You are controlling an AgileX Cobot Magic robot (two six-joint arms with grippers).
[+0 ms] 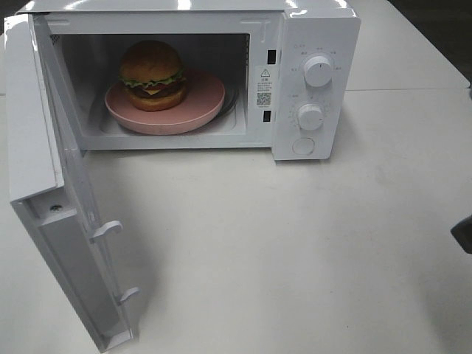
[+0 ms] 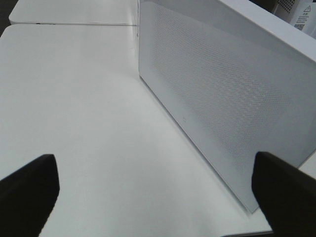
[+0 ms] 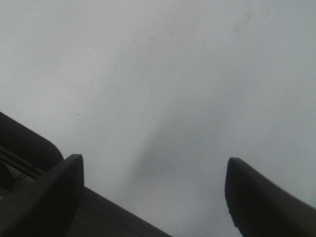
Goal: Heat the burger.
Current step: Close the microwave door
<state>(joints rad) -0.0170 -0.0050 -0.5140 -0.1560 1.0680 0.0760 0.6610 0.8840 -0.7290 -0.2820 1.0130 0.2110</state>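
Burger (image 1: pixel 153 74) sits on plate (image 1: pixel 200 110) inside microwave (image 1: pixel 318 33), door (image 2: pixel 222 98) open. My left gripper (image 2: pixel 154 165) spread wide, empty, beside door. Right gripper (image 3: pixel 154 163) apart, empty, over worktop (image 3: pixel 173 74). Both well apart from burger.

Burger (image 1: pixel 153 74) on pink plate (image 1: pixel 203 110) inside open microwave (image 1: pixel 317 44).

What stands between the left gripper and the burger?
The open door: its mesh panel faces the left gripper, which is on its outer side. The burger sits on the plate inside the microwave, beyond that door. Nothing else visible.
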